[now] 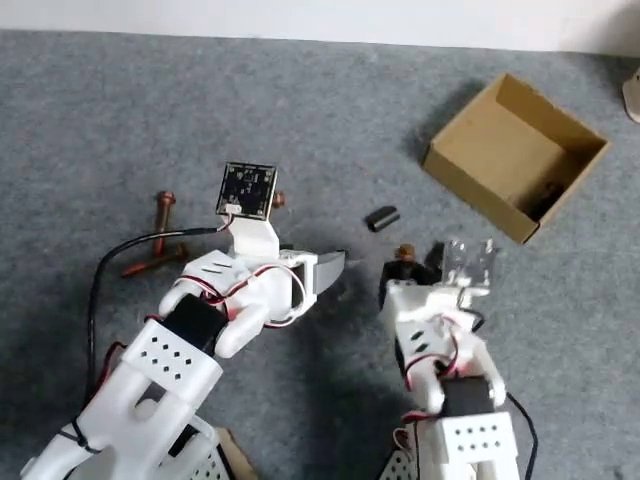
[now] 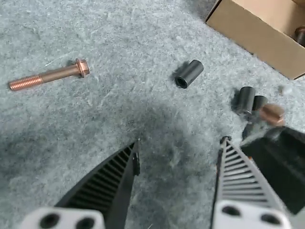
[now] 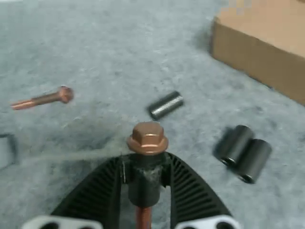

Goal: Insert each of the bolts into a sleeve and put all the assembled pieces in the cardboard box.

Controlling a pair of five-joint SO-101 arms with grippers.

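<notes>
Clamps the sleeve point(image 3: 143, 180), bolt point(image 3: 147, 137) inside, in the right end effector point(image 3: 145, 164) above the desk point(image 1: 300, 100), near-left of the box point(image 1: 472, 192); leaves the left end effector point(image 2: 180, 143) partly open, empty; likely rigid, light, slick, so best gripped mid-sleeve.

Grey felt tabletop point(image 1: 300, 100); pale wall strip point(image 1: 300, 15) behind.
</notes>
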